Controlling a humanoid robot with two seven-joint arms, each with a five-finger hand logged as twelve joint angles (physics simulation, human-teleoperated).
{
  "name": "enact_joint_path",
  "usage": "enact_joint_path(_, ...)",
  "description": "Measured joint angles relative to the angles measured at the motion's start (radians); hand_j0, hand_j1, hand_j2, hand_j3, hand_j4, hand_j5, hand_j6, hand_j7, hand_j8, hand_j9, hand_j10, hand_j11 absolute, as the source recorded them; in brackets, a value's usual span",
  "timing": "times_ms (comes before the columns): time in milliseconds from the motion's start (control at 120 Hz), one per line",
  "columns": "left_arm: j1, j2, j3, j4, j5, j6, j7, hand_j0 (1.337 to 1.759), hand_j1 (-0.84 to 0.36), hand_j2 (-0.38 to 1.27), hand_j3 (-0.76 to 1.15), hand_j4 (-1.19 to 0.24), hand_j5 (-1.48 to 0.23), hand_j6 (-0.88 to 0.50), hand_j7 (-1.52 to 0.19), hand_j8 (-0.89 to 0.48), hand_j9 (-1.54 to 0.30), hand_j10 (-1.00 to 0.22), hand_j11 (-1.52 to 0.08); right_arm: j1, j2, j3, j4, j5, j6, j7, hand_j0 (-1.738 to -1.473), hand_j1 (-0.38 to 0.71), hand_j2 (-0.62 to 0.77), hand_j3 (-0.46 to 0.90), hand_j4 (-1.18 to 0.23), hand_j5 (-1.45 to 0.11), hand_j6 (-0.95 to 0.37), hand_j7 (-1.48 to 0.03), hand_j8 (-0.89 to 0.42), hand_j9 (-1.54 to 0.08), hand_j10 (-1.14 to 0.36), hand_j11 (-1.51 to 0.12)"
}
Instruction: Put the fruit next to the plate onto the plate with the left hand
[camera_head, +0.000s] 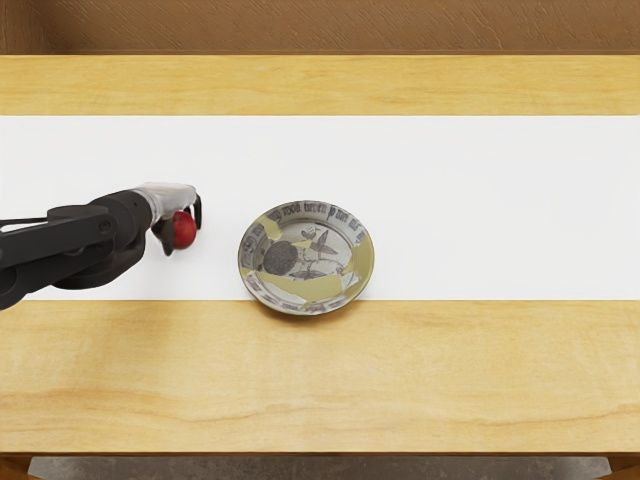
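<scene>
Head view: my left robot hand (176, 222) has its fingers curled around the small round red fruit (185, 230), well left of the patterned grey-and-gold plate (366, 262) on the white-topped wooden surface (470, 190). I judge the grasp made. Next I lift, carry it right over the plate, and lower gently so it doesn't roll.

Illumination is bright, even and diffuse, apparently from overhead. The white strip (450, 200) across the middle of the frame renders close to saturation. The plate (358, 272) casts a thin, soft shadow along its lower rim. Edges are crisp from centre to corners, and the table (320, 370) lines run straight.
</scene>
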Motion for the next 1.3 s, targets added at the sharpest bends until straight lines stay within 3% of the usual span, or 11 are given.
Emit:
enact_joint_path(17,0.000,0.000,0.000,0.000,0.000,-0.001,0.000,1.644,-0.50,0.66,0.00,-0.46,-0.95,-0.28,-0.93,-0.34,-0.93,-0.65,-0.93,0.000,0.000,0.000,0.000,0.000,0.000,0.000,-1.658,-0.33,0.00,0.00,-0.01,-0.02,-0.01,-0.02,-0.01,-0.02,-0.01,-0.02)
enact_joint_path(150,0.000,0.000,-0.002,-0.001,-0.004,0.002,0.000,1.646,-0.42,0.48,0.00,-0.49,-0.94,-0.31,-0.92,-0.36,-0.93,-0.66,-0.93,0.000,0.000,0.000,0.000,0.000,0.000,0.000,-1.658,-0.33,0.00,0.00,-0.01,-0.02,-0.01,-0.02,-0.01,-0.02,-0.01,-0.02)
enact_joint_path(533,-0.013,0.003,-0.014,-0.002,-0.045,0.001,-0.001,1.652,-0.35,0.40,0.00,-0.55,-0.93,-0.36,-0.93,-0.41,-0.93,-0.68,-0.93,0.000,0.000,0.000,0.000,0.000,0.000,0.000,-1.658,-0.33,0.00,0.00,-0.01,-0.02,-0.01,-0.02,-0.01,-0.02,-0.01,-0.02)
enact_joint_path(650,-0.009,0.006,-0.067,-0.003,-0.085,0.000,-0.001,1.652,-0.34,0.40,0.00,-0.55,-0.93,-0.36,-0.93,-0.41,-0.93,-0.68,-0.94,0.000,0.000,0.000,0.000,0.000,0.000,0.000,-1.658,-0.33,0.00,0.00,-0.01,-0.02,-0.01,-0.02,-0.01,-0.02,-0.01,-0.02)
enact_joint_path(800,-0.018,0.014,-0.151,-0.005,-0.206,-0.003,-0.001,1.653,-0.35,0.40,0.00,-0.55,-0.93,-0.37,-0.92,-0.41,-0.93,-0.68,-0.93,0.000,0.000,0.000,0.000,0.000,0.000,0.000,-1.658,-0.33,0.00,0.00,-0.01,-0.02,-0.01,-0.02,-0.01,-0.02,-0.01,-0.02)
enact_joint_path(1033,-0.016,0.034,-0.310,-0.004,-0.512,-0.020,-0.001,1.654,-0.33,0.41,0.00,-0.56,-0.93,-0.38,-0.91,-0.43,-0.92,-0.68,-0.92,0.000,0.000,0.000,0.000,0.000,0.000,0.000,-1.658,-0.33,0.00,0.00,-0.01,-0.02,-0.01,-0.02,-0.01,-0.02,-0.01,-0.02)
enact_joint_path(1300,-0.015,0.023,-0.431,-0.003,-0.734,-0.150,-0.001,1.655,-0.34,0.42,0.00,-0.55,-0.94,-0.38,-0.90,-0.42,-0.91,-0.68,-0.91,0.000,0.000,0.000,0.000,0.000,0.000,0.000,-1.658,-0.33,0.00,0.00,-0.01,-0.02,-0.01,-0.02,-0.01,-0.02,-0.01,-0.02)
